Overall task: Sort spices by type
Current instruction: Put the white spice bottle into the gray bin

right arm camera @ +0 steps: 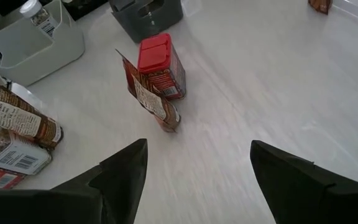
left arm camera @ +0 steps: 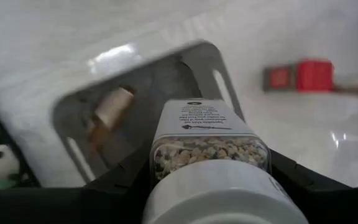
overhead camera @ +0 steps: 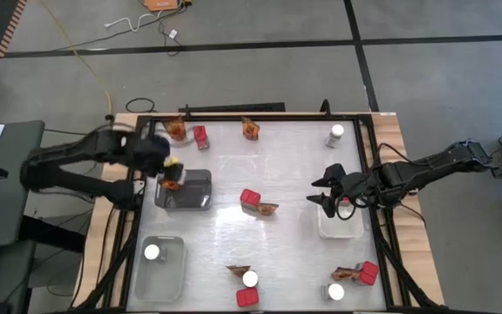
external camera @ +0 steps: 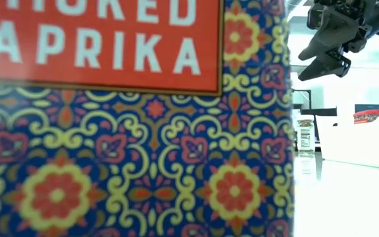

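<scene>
Left gripper grasps a spice jar above the grey tray; right gripper released; most spices remain unsorted.

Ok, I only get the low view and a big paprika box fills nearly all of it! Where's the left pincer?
Observer: From above, the left pincer is over the grey tray, on the table's left side.
Operator: Is it holding anything?
Observer: Yes. Its wrist view shows it shut on a white-lidded jar of pale seeds.
Operator: What about the right one?
Observer: The right pincer is open and empty, by the white tray.
</scene>
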Controlling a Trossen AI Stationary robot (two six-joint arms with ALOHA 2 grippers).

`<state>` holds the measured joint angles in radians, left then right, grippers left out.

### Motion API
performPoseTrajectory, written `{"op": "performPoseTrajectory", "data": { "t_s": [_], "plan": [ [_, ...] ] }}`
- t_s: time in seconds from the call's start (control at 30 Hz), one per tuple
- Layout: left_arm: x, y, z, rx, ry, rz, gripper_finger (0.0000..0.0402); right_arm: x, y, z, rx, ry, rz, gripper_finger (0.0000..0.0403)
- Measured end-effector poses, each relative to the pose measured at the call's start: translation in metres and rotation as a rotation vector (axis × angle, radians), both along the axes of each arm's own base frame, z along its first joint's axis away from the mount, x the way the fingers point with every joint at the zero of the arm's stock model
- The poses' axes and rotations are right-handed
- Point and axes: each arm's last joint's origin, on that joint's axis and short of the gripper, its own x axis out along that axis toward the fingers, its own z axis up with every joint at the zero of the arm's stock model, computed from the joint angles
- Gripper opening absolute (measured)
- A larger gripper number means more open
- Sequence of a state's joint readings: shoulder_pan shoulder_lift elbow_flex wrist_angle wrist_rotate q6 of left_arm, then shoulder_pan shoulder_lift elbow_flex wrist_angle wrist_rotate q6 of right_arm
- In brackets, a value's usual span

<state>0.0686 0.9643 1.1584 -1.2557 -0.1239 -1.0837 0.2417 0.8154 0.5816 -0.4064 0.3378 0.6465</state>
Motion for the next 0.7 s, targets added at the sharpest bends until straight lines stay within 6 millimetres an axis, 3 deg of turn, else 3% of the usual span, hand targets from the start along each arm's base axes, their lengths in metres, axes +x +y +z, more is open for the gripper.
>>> {"op": "performPoseTrajectory", "data": {
  "t_s": [0.2,0.33,0.5,0.7],
  "plan": [
    [0.028,-0.052,-0.006,0.041,-0.055,-0.239,0.0195,0.005,0.002,0.007,0.044,-0.084,0.02,0.0311],
    [0.036,-0.086,-0.009,0.06,-0.095,-0.479,0.0195,0.007,0.003,0.011,0.057,-0.128,0.024,0.0311],
    [0.027,-0.119,-0.014,0.036,-0.064,-0.648,0.0207,0.008,0.003,0.014,0.09,-0.169,0.011,0.0311],
    [0.015,-0.151,-0.022,0.035,-0.023,-0.788,0.0194,0.009,0.003,0.015,0.13,-0.185,-0.011,0.0311]
  ]
}}
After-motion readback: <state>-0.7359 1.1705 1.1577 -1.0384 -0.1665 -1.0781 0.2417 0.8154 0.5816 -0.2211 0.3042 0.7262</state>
